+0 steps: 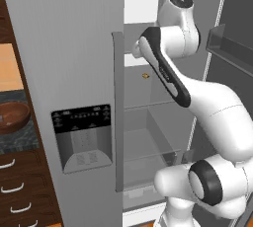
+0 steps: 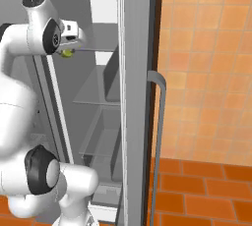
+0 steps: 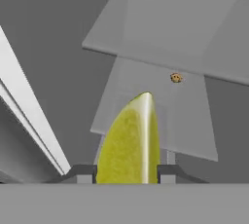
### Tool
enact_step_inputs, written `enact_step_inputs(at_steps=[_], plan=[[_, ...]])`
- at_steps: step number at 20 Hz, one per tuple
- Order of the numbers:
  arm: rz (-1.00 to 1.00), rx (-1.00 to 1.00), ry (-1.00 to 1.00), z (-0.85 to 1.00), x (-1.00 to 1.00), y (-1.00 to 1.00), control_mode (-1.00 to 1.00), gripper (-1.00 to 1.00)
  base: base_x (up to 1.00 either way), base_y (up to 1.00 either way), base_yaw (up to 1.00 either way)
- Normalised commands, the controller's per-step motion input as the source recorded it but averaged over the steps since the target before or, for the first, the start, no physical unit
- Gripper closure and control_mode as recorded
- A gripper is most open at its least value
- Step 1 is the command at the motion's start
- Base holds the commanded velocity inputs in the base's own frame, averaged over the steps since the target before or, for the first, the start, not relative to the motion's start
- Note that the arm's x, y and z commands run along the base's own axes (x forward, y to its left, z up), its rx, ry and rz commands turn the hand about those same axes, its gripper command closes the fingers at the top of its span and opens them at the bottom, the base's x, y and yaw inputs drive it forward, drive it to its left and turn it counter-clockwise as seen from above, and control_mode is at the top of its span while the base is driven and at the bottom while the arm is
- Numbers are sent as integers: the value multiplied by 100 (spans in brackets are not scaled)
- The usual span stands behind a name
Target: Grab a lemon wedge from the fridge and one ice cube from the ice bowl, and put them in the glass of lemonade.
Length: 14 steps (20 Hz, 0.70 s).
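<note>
Lemon wedge [image 3: 130, 142] clamped between half-open jaws, long axis and tip pointing away from the hand

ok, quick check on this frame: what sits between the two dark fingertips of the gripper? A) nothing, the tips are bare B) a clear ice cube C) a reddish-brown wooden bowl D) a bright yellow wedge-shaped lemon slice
D: in the hand view the bright yellow wedge-shaped lemon slice sits squeezed between the fingertips of the gripper, inside the open grey steel fridge; the right base view shows the same yellow piece at the hand.
</note>
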Motion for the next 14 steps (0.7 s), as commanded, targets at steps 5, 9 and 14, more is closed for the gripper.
enact_step_inputs(at_steps=[5, 9, 14], plan=[[-11, 0, 14, 0, -100, 0, -100, 100, 0, 0, 0], [-7, 2, 27, -6, -92, 0, -100, 100, 0, 0, 0], [-4, 5, 22, -52, -97, -15, -100, 100, 0, 0, 0]])
